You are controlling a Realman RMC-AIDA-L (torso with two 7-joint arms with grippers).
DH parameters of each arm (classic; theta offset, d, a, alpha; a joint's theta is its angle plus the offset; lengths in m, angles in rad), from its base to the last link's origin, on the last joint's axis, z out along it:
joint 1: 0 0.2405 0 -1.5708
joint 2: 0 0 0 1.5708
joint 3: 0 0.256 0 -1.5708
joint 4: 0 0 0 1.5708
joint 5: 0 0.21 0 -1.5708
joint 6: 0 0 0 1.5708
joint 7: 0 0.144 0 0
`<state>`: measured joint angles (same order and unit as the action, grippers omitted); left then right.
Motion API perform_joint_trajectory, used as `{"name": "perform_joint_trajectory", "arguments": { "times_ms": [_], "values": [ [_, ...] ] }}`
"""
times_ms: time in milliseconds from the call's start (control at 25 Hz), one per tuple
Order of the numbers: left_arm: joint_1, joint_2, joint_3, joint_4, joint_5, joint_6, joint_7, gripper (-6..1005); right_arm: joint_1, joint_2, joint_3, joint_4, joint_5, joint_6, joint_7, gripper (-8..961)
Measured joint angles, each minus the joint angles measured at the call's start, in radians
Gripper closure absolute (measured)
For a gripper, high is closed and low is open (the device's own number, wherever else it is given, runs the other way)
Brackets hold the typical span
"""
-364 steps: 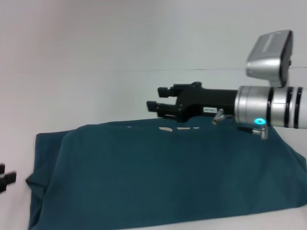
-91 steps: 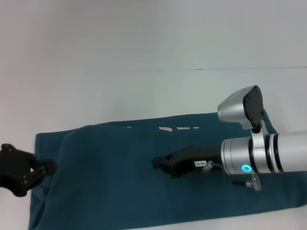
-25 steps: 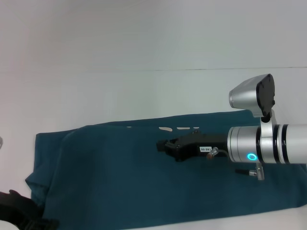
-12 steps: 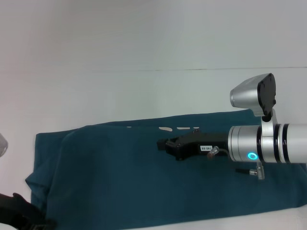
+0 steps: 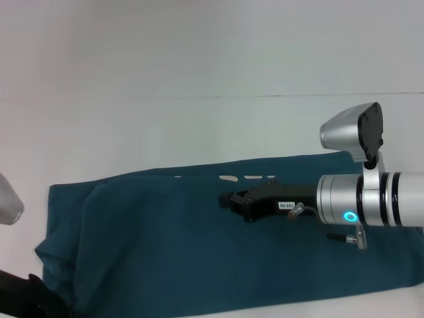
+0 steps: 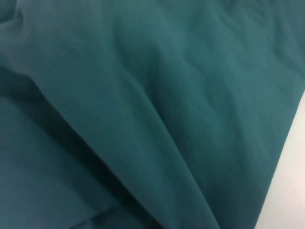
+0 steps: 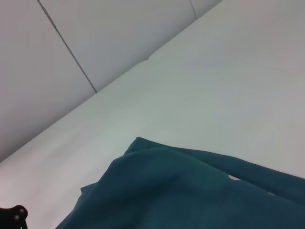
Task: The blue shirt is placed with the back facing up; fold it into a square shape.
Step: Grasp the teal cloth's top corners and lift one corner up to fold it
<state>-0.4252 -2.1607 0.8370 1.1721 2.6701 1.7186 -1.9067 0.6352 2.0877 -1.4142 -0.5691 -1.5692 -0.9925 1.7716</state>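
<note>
The shirt [image 5: 199, 245] is spread folded across the near part of the white table [image 5: 199, 126], white letters peeking at its far edge. The right gripper [image 5: 228, 199] is held over the shirt's middle — fingers together, nothing gripped. The left gripper [image 5: 30, 301] is seen at the shirt's near left corner; its opening cannot be told.

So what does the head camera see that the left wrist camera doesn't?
Only the head view shows the right pincer reaching across the blue shirt, white printed marks near the shirt's far edge, and the left arm at the shirt's near left corner. Only the left wrist view shows the fabric close up, with a deep fold. Both show the shirt lying on the white table.
</note>
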Motion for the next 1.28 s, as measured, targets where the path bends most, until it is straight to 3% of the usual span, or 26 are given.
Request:
{"name": "perform_joint_trajectory", "arguments": {
  "times_ms": [760, 1280],
  "values": [
    [-0.007, -0.004, -0.022, 0.11, -0.127, 0.012, -0.04, 949, 0.001, 0.003, -0.02, 0.012, -0.001, -0.025, 0.0, 949],
    [-0.014, -0.004, -0.023, 0.14, -0.277, 0.025, -0.051, 950, 0.055, 0.017, -0.085, 0.058, 0.007, -0.024, 0.021, 950]
  ]
}}
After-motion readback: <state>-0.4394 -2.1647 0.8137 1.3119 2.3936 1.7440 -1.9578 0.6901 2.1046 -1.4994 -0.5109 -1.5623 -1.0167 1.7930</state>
